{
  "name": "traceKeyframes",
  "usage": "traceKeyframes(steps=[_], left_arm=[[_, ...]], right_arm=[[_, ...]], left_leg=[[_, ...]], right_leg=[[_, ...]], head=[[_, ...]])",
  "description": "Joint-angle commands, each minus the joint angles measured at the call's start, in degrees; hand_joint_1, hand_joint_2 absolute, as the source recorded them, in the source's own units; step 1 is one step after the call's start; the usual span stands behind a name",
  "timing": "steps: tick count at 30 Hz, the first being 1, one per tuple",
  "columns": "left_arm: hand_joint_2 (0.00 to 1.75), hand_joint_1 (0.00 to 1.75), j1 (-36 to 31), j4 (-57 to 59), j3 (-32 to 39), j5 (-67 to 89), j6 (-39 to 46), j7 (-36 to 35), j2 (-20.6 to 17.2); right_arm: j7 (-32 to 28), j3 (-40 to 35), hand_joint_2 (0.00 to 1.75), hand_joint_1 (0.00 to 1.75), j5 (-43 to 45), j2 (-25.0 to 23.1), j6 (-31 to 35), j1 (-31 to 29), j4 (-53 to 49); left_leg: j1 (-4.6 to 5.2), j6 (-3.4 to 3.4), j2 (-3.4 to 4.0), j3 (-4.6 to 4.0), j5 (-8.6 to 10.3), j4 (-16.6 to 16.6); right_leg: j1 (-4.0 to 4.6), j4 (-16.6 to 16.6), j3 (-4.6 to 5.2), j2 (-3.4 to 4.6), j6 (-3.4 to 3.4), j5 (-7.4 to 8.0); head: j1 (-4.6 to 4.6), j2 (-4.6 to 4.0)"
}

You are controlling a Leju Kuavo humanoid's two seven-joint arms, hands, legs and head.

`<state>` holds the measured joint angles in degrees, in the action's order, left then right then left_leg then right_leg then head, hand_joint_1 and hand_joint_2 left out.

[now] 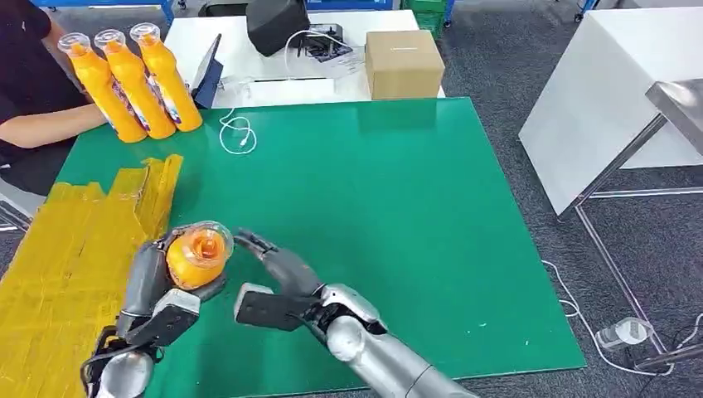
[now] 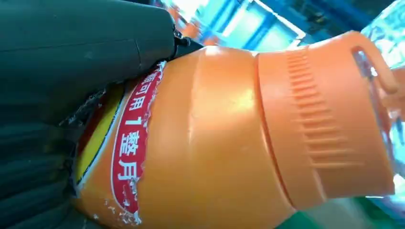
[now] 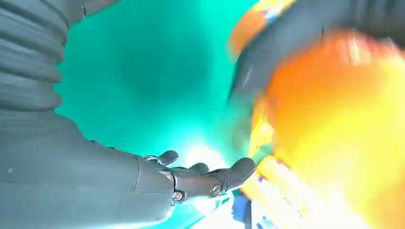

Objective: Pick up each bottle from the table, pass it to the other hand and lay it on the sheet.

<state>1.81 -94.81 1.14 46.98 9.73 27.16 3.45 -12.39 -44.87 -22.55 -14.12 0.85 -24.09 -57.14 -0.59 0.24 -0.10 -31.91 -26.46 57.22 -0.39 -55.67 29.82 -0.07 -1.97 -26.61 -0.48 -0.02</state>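
My left hand (image 1: 154, 288) grips an orange bottle (image 1: 198, 254) with a clear cap, held above the green table (image 1: 398, 199) beside the yellow sheet (image 1: 66, 257), its cap end towards the camera. In the left wrist view the bottle (image 2: 215, 143) with its red label lies against the left hand (image 2: 71, 71). My right hand (image 1: 280, 280) is right beside the bottle, fingers spread and reaching towards it, holding nothing. The right wrist view has those fingers (image 3: 210, 179) stretched out, apart from the blurred orange bottle (image 3: 334, 119).
Three more orange bottles (image 1: 133, 79) stand at the table's far left corner, next to a person's arm (image 1: 50, 124). A white cable (image 1: 236, 133) lies near them. Behind the table are a cardboard box (image 1: 404, 62) and a white desk (image 1: 249, 50); a white bench (image 1: 605, 91) stands to the right.
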Motion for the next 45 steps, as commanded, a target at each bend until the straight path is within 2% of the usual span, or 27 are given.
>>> traceKeyframes(steps=[1,4,8,11,15,16,17,22,32,34,36,37,38,39,40,42,43,44,45], left_arm=[[1.75,1.75,-2.07,18.61,6.61,22.1,6.26,-9.68,-12.21],[1.75,1.75,-2.08,23.65,8.45,22.63,7.79,-8.15,-13.79],[1.75,1.75,-2.94,29.51,9.0,24.75,5.2,-8.92,-15.64],[1.75,1.75,-3.77,36.14,8.13,27.62,3.78,-8.91,-17.85],[1.75,1.75,-3.48,38.09,6.69,30.9,4.63,-10.02,-19.04],[0.0,0.44,-3.65,38.89,6.53,31.58,4.0,-11.07,-18.82],[0.0,0.0,-3.87,39.49,6.44,30.85,3.5,-10.61,-18.54],[0.0,0.0,-2.56,35.81,6.3,28.95,4.48,-9.27,-18.19],[0.0,0.0,0.05,29.94,7.52,26.04,5.14,-6.6,-17.53],[0.0,0.0,0.73,26.93,9.11,25.02,7.27,-5.68,-15.87],[0.0,0.0,1.35,21.35,12.92,23.13,15.21,-4.28,-11.27],[0.0,0.0,1.19,16.61,14.65,17.38,20.23,-1.45,-7.91],[0.0,0.0,0.81,15.26,14.34,17.59,19.61,-1.96,-7.56],[0.0,0.0,-0.14,11.12,15.85,7.07,22.95,2.58,-4.88],[0.0,0.0,-0.26,9.75,15.88,7.21,21.82,2.16,-4.72],[0.0,0.0,-0.61,3.93,18.02,-4.56,19.06,6.53,-2.44],[0.0,0.0,-1.46,0.72,19.82,-15.21,14.78,9.54,-0.33],[0.0,0.0,-1.81,-1.53,20.81,-17.49,12.46,9.46,0.71],[0.0,0.0,-2.11,-4.04,21.9,-25.04,8.45,10.04,2.74]], right_arm=[[-2.04,6.8,1.75,0.0,4.14,7.81,-4.27,0.6,-10.25],[-2.14,7.14,1.75,0.0,4.68,8.33,-4.9,0.87,-11.83],[-2.24,6.33,1.75,0.0,5.0,8.35,-5.46,0.17,-11.43],[-2.31,5.31,1.75,0.0,5.37,8.08,-6.17,-1.31,-10.02],[-2.43,4.81,1.75,0.0,5.98,8.03,-6.6,-2.11,-9.33],[-2.41,4.69,1.75,0.0,6.1,7.94,-6.59,-2.28,-9.17],[-2.28,4.56,1.75,0.0,6.3,7.84,-6.6,-2.55,-8.89],[-2.12,4.08,1.75,0.0,6.7,7.9,-6.6,-3.56,-7.66],[-2.16,3.9,1.75,0.0,7.01,7.85,-6.51,-3.7,-6.71],[-2.16,3.95,1.75,0.0,7.01,7.8,-6.24,-3.45,-6.63],[-2.5,4.1,1.75,0.0,6.72,7.87,-6.02,-2.57,-7.28],[-3.25,4.2,1.75,0.0,6.18,7.53,-5.31,-1.76,-8.26],[-3.23,4.08,1.75,0.0,6.16,7.32,-5.26,-1.57,-8.75],[-4.42,4.88,0.0,0.0,5.74,6.54,-3.22,-0.02,-10.26],[-4.39,4.78,0.0,0.0,5.56,6.51,-3.05,0.41,-10.86],[-4.8,4.91,0.0,0.0,2.82,6.04,-0.41,2.55,-13.77],[-6.41,5.64,0.0,0.0,-0.52,5.68,4.01,4.4,-16.02],[-6.55,5.96,0.0,0.0,-2.71,5.43,5.83,5.8,-18.0],[-7.34,6.88,0.0,0.0,-5.92,5.03,10.29,7.65,-20.06]], left_leg=[[0.03,0.01,-0.09,0.17,0.04,-0.13],[0.03,0.0,0.06,0.26,0.02,-0.18],[0.0,0.0,0.05,0.15,0.02,-0.1],[0.03,0.0,0.1,0.22,0.03,-0.15],[0.03,-0.01,0.12,0.19,0.02,-0.1],[0.05,-0.01,0.12,0.32,0.04,-0.16],[0.06,-0.01,0.12,0.34,0.03,-0.13],[0.07,-0.04,0.06,0.64,0.08,-0.16],[0.03,-0.08,0.06,0.59,0.21,-0.17],[0.04,-0.09,0.06,0.57,0.21,-0.15],[0.03,-0.09,0.0,0.51,0.23,-0.13],[0.04,-0.08,-0.06,0.48,0.22,-0.11],[0.03,-0.08,-0.14,0.45,0.22,-0.08],[0.02,-0.06,-0.22,0.36,0.23,-0.06],[0.03,-0.07,-0.3,0.26,0.24,-0.01],[-0.02,-0.05,-0.37,0.08,0.24,0.06],[-0.02,-0.02,-0.34,0.04,0.22,0.08],[0.0,-0.04,-0.24,0.07,0.2,0.04],[0.0,-0.05,-0.25,0.08,0.21,0.03]], right_leg=[[-0.02,0.1,-0.18,-0.09,0.04,0.0],[-0.02,0.13,-0.24,0.02,0.06,0.0],[0.0,0.08,-0.14,0.01,0.05,0.0],[-0.04,0.08,-0.2,0.05,0.07,0.0],[-0.03,0.02,-0.17,0.09,0.05,0.01],[-0.05,0.05,-0.28,0.1,0.08,0.02],[-0.05,0.01,-0.33,0.11,0.06,0.02],[-0.04,0.0,-0.61,0.12,0.08,0.04],[-0.04,-0.02,-0.62,0.09,0.07,0.05],[-0.06,-0.04,-0.6,0.08,0.07,0.05],[-0.03,-0.03,-0.56,0.02,0.08,0.06],[-0.04,-0.04,-0.53,-0.04,0.05,0.04],[-0.03,-0.03,-0.53,-0.11,0.03,0.02],[-0.02,-0.03,-0.48,-0.2,0.04,0.02],[-0.03,-0.08,-0.34,-0.29,0.02,-0.01],[0.01,-0.08,-0.22,-0.35,0.03,-0.02],[0.01,-0.09,-0.21,-0.34,0.04,-0.04],[0.0,-0.1,-0.2,-0.25,0.04,-0.03],[0.0,-0.09,-0.21,-0.26,0.03,-0.02]], head=[[0.02,0.0],[0.02,0.0],[0.02,0.0],[0.02,0.0],[0.0,0.0],[0.0,0.0],[0.0,0.0],[0.0,0.0],[0.0,0.0],[0.02,0.0],[0.02,0.0],[0.0,0.0],[0.02,0.0],[0.0,0.0],[0.0,0.0],[0.06,0.0],[0.05,0.0],[0.0,0.0],[0.02,0.0]])
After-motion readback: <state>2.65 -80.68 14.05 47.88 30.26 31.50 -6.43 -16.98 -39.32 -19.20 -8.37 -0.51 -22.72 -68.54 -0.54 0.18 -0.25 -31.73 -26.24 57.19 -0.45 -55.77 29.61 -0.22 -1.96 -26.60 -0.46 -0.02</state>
